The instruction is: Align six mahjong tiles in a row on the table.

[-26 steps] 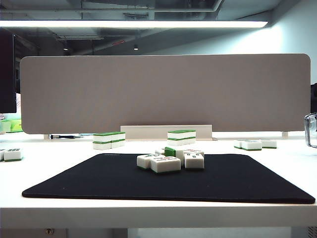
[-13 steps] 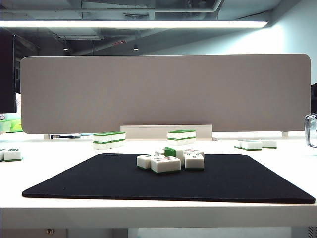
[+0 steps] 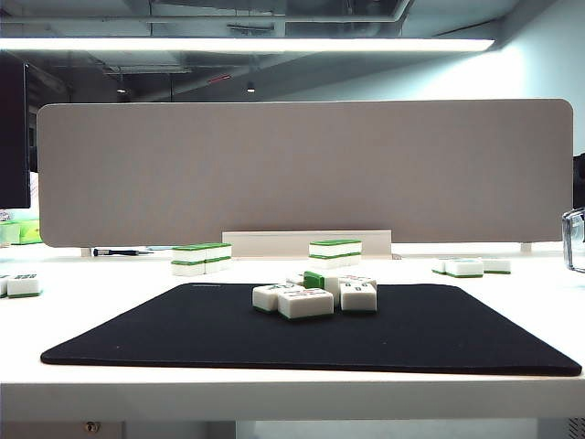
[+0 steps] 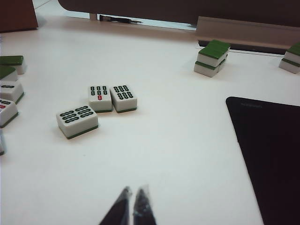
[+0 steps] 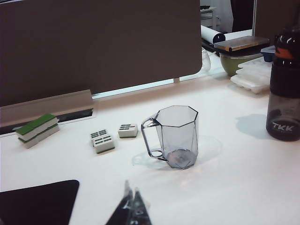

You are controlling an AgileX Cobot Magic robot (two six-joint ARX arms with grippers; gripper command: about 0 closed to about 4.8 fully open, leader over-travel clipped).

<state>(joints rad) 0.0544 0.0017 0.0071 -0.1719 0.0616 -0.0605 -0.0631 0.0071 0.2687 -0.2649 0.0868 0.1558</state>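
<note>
The mahjong tiles (image 3: pixel 315 294) lie in a loose heap on the middle of the black mat (image 3: pixel 183 329) on the white table (image 3: pixel 292 393); most show white faces and one stands on edge with its green back out. Neither gripper shows in the exterior view. In the left wrist view my left gripper (image 4: pixel 132 191) hovers shut over bare table, beside the mat's edge (image 4: pixel 272 154), with nothing between its tips. In the right wrist view my right gripper (image 5: pixel 131 190) is shut and empty above the table, near the mat's corner (image 5: pixel 33 201).
Three face-up tiles (image 4: pixel 100 97) lie ahead of the left gripper, and stacked green-topped tiles (image 4: pixel 212 57) sit further back. Ahead of the right gripper stand a clear mug (image 5: pixel 177 136), three tiles (image 5: pixel 102 140) and a dark bottle (image 5: pixel 284 93). A grey partition panel (image 3: pixel 302 169) closes off the back.
</note>
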